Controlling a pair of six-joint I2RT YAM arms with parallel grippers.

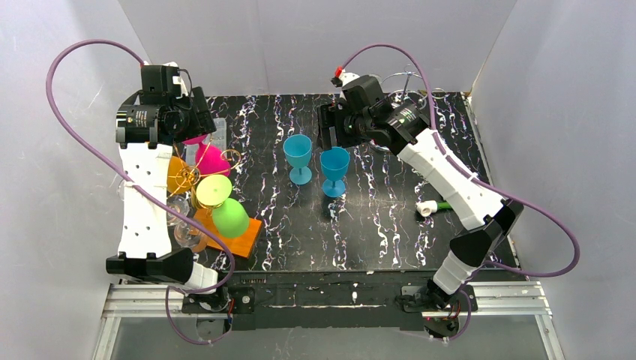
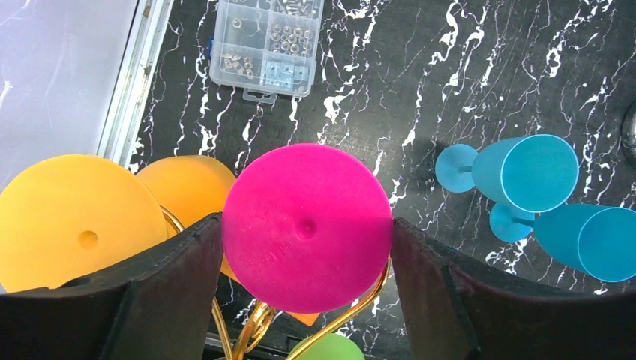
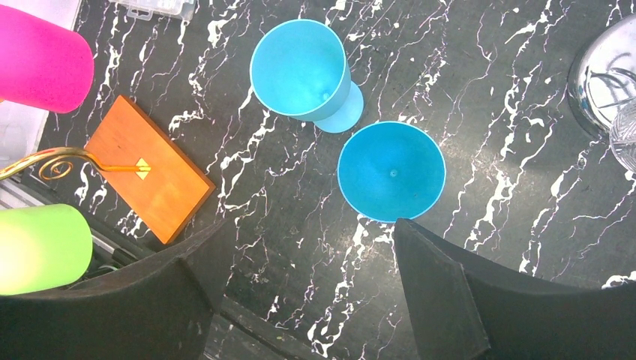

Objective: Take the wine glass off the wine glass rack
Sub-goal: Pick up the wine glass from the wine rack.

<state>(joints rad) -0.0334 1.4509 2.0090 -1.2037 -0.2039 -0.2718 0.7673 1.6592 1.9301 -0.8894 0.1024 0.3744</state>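
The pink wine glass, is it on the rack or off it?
On it: the pink wine glass hangs upside down, foot up, over the wire arms of the gold rack.

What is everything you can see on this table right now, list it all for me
rack: one, gold wire on wooden base, left
pink glass: one, pink, hanging on the rack
orange glass: at least one, orange, on the rack beside it
green glass: one, lime, rack's near side
blue glasses: two, blue, upright mid-table
parts box: one, clear, back left
metal item: one, silver, back right
white-and-green item: one, right side
table: one, black marbled
left tool: one, black, flanking the pink glass's foot
right tool: one, black, open above the blue glasses
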